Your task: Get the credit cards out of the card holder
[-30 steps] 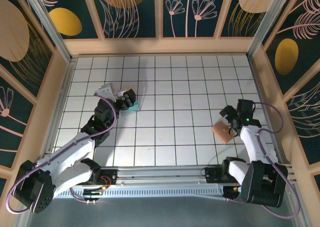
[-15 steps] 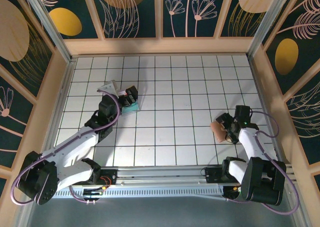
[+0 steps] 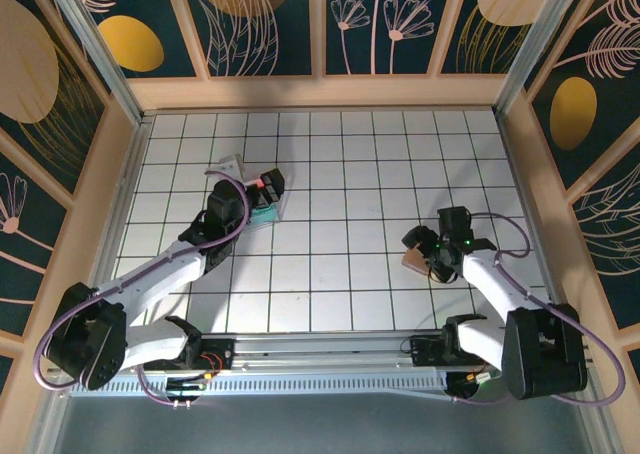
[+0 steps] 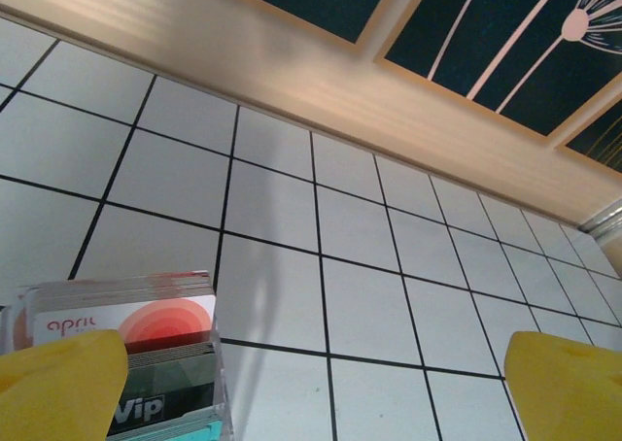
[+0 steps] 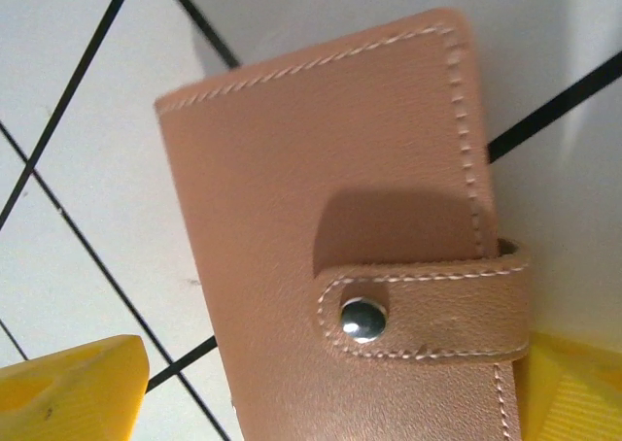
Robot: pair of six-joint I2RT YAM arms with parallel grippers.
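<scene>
A clear box [image 4: 220, 390] of stacked cards [image 4: 126, 322] sits on the tiled table [image 3: 350, 174].

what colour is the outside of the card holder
The card holder is tan-pink, with a silver snap; it shows best in the right wrist view.

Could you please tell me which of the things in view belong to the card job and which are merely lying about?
Belongs to the job:
- card holder, snapped shut, between the fingers of the right gripper

Just lying about:
- clear box of printed cards, beside the open left gripper
</scene>
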